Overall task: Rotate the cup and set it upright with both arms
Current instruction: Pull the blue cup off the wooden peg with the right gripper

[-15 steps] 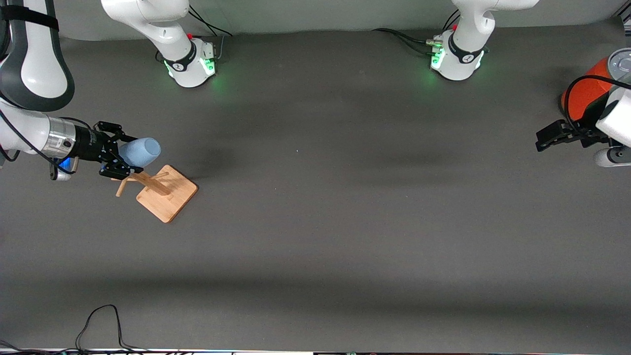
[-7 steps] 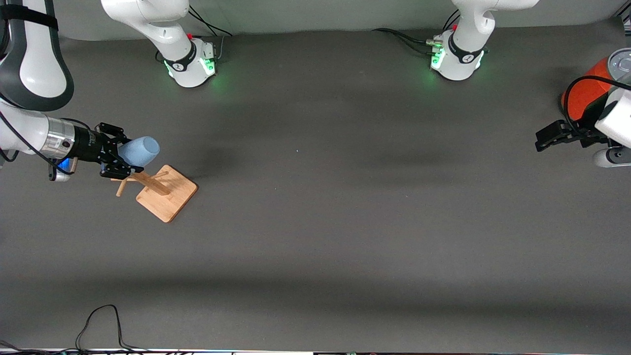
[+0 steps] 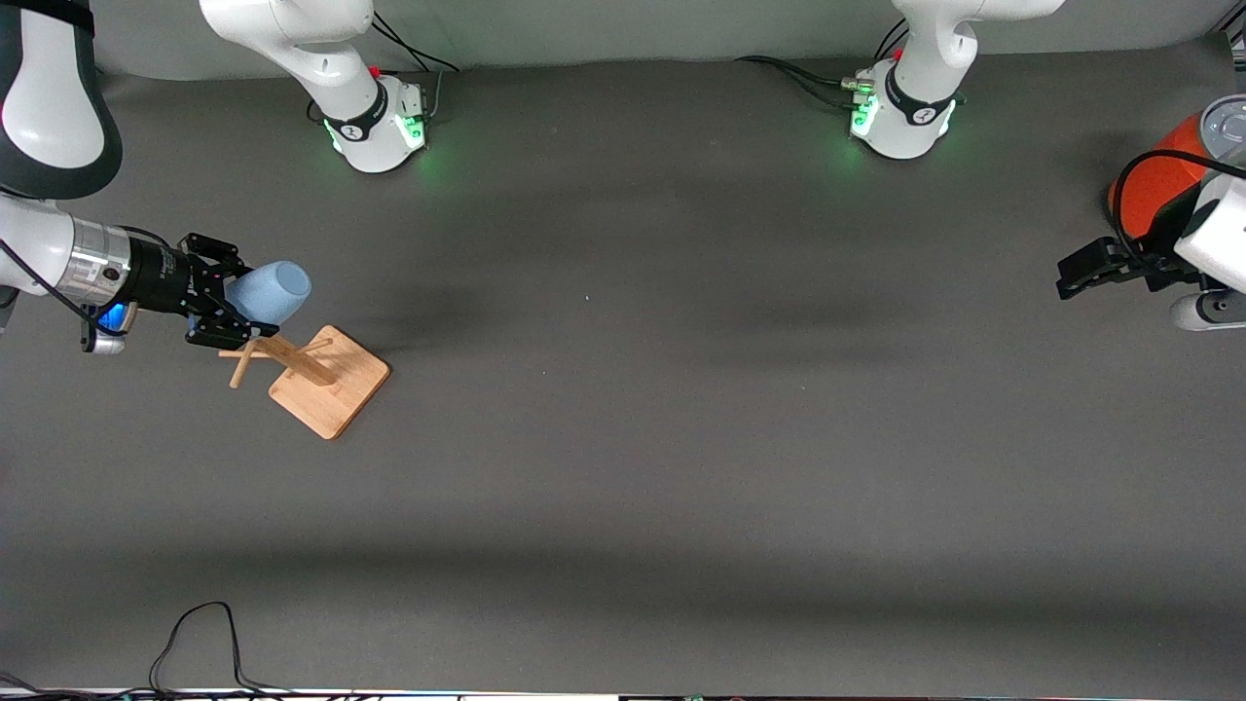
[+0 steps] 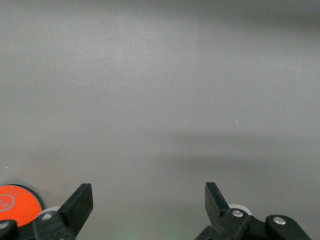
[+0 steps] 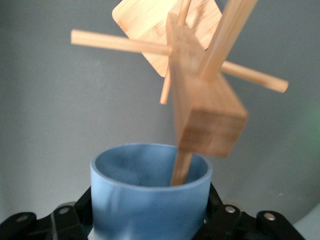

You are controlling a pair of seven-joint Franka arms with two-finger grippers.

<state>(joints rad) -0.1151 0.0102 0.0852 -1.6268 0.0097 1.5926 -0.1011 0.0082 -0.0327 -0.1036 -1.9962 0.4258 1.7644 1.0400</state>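
Note:
The light-blue cup (image 3: 273, 294) is held on its side in my right gripper (image 3: 241, 302), which is shut on it well above the table at the right arm's end. The cup's bottom points away from the gripper. In the right wrist view the cup (image 5: 150, 200) sits between the black fingers (image 5: 67, 215) and a wooden peg (image 5: 181, 167) of the rack reaches into its mouth. My left gripper (image 3: 1071, 276) is open and empty at the left arm's end; the left wrist view shows it (image 4: 148, 192) over bare table.
A wooden peg rack (image 3: 326, 380) with a square base stands on the table under the cup; it also shows in the right wrist view (image 5: 205, 105). A large orange can (image 3: 1154, 180) with a grey lid stands beside the left gripper. A black cable (image 3: 200, 628) loops at the near edge.
My right gripper has drawn back slightly toward the right arm's end with the cup in it. The left arm has not moved.

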